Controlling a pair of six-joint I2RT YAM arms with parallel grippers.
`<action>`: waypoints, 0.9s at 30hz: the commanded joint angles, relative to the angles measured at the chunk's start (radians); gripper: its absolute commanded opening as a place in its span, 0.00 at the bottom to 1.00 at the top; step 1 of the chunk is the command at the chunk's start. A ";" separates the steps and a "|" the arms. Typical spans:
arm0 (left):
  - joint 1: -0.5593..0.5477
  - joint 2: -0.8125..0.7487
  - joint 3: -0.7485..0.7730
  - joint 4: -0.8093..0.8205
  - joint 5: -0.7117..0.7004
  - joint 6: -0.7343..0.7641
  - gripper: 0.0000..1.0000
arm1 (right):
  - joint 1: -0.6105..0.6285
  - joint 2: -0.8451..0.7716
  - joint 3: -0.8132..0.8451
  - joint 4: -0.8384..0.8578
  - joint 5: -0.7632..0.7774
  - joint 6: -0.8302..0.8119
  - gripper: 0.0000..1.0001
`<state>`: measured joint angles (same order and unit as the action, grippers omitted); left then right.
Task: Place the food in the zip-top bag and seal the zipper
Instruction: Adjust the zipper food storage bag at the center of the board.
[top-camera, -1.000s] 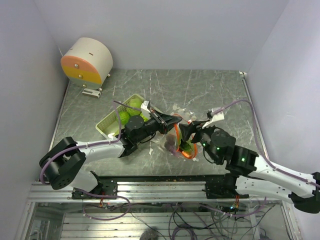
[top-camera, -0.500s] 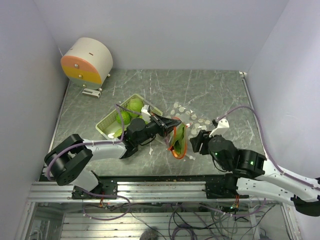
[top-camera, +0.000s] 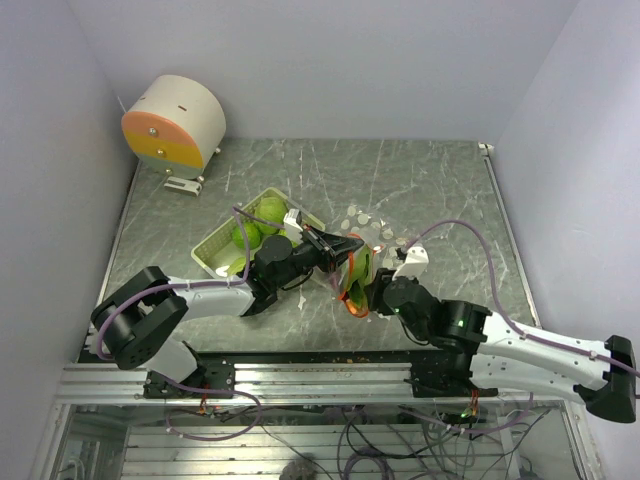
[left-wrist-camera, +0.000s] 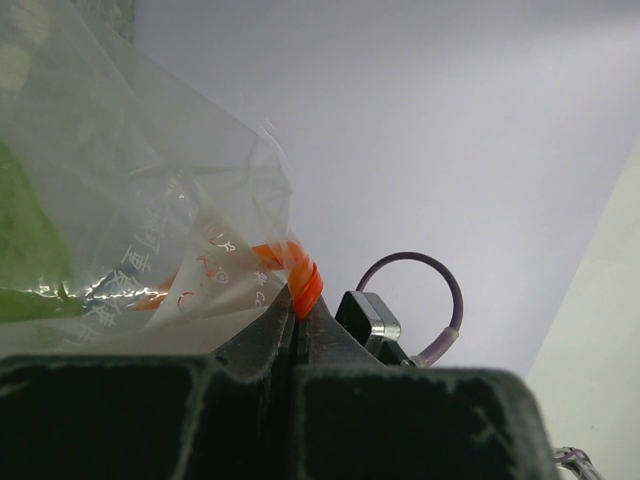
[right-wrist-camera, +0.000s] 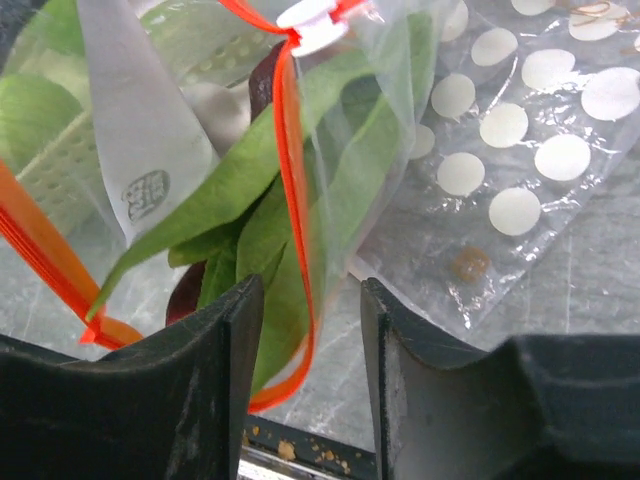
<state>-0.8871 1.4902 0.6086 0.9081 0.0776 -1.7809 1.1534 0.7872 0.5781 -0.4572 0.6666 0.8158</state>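
Left hand is pinching the orange zipper of the bag, its fingers pressed together on the strip. It is holding that rim raised a little nearer the near edge than the middle of the desk. The dotted part of the bag is lying on the desk just behind, toward the far edge.

Right hand is reaching in from the right side with its fingers spread. The zipper strip is hanging down in the gap between them, and I cannot tell whether it is touching either finger. A white slider is sitting on the strip above the right hand.

Green leaves are lying inside the bag, pressing against the clear film. A dark red piece is showing behind them, low in the bag.

Light-green balls are sitting in the basket, which is lying just beside the bag on the side toward the left edge. A round white and orange drum is standing at the far left corner.
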 joint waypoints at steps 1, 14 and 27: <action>-0.004 -0.036 0.031 0.048 0.013 0.020 0.07 | -0.001 0.053 0.003 0.092 0.056 0.034 0.38; 0.032 -0.108 0.003 -0.078 0.082 0.164 0.07 | -0.001 0.067 0.254 -0.146 0.125 0.054 0.00; 0.089 -0.423 0.170 -0.758 0.116 0.698 0.44 | -0.025 0.211 0.490 -0.216 0.082 -0.029 0.00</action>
<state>-0.7994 1.1603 0.6636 0.4183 0.2073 -1.3037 1.1442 0.9905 1.0748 -0.6762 0.7704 0.8001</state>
